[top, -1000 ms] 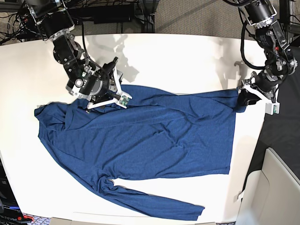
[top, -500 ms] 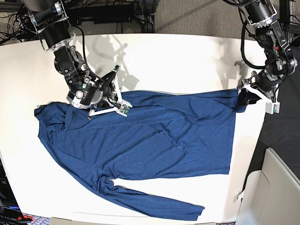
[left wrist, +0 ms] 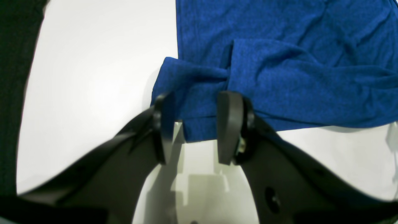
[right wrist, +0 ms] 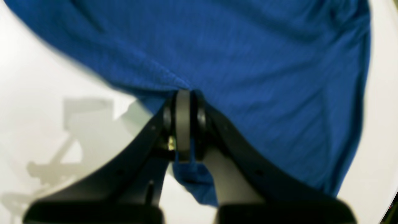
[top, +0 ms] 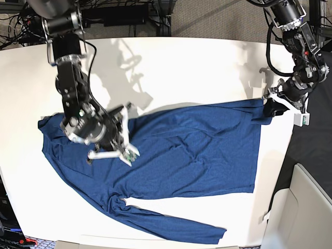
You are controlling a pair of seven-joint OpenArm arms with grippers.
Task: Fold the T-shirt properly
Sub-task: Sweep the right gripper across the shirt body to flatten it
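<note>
The dark blue T-shirt (top: 197,155) lies spread on the white table (top: 207,62), with one long sleeve (top: 171,224) trailing along the front edge. My right gripper (top: 109,151) is over the shirt's left part. In the right wrist view that gripper (right wrist: 183,93) is shut on a pinch of the T-shirt (right wrist: 248,56), and a flap hangs below the fingers. My left gripper (top: 273,108) is at the shirt's far right corner. In the left wrist view its jaws stand apart (left wrist: 196,124) around the hem corner of the T-shirt (left wrist: 279,77).
A black surface (top: 311,155) borders the table on the right, with a beige panel (top: 306,207) at the front right. Cables and dark gear (top: 129,15) run behind the table's far edge. The table's left edge (top: 4,171) is close to the collar end.
My right gripper closed on the shirt's upper edge near the shoulder and carried it toward the front, over the shirt's body. The left gripper stayed at the right corner.
</note>
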